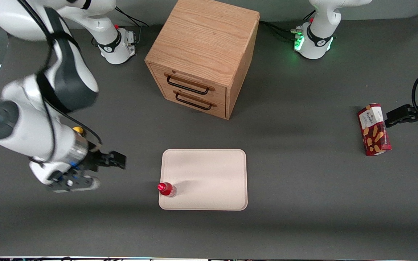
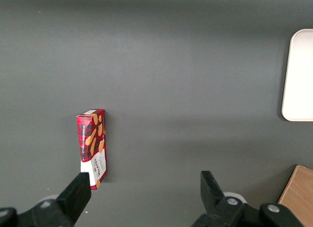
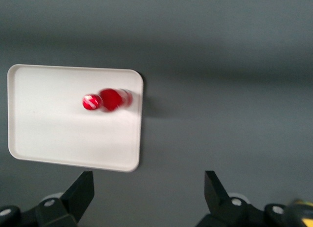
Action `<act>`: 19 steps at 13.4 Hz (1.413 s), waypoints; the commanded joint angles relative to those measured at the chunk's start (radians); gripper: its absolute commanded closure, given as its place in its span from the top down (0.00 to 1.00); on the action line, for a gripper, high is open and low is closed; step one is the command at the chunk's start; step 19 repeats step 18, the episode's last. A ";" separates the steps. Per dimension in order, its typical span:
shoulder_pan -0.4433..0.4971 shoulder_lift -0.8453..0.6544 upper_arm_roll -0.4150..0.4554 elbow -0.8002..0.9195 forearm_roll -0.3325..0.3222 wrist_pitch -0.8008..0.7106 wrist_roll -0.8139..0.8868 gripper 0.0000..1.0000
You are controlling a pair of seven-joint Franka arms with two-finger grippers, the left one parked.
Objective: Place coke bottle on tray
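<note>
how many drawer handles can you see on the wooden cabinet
2: the upper handle and the lower handle, one above the other on the cabinet front. The claw hangs open beside the tray.

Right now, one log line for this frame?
coke bottle: upright on tray, near the edge toward working arm | claw: open, empty, apart from tray | placement: looks done

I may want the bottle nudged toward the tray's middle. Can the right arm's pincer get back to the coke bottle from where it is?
Probably yes. The pincer is open, apart from the coke bottle, which stands upright by the tray edge nearest it, with only bare table between.
</note>
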 commanded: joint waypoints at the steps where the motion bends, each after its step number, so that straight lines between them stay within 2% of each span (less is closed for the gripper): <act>1: 0.003 -0.236 -0.069 -0.258 0.026 -0.020 0.037 1.00; 4: 0.003 -0.306 -0.151 -0.263 0.026 -0.169 0.017 1.00; 6: 0.003 -0.334 -0.185 -0.284 0.026 -0.205 -0.022 1.00; 10: 0.003 -0.431 -0.212 -0.451 0.026 -0.110 -0.075 1.00; 19: -0.011 -0.405 -0.231 -0.402 0.032 -0.119 -0.058 1.00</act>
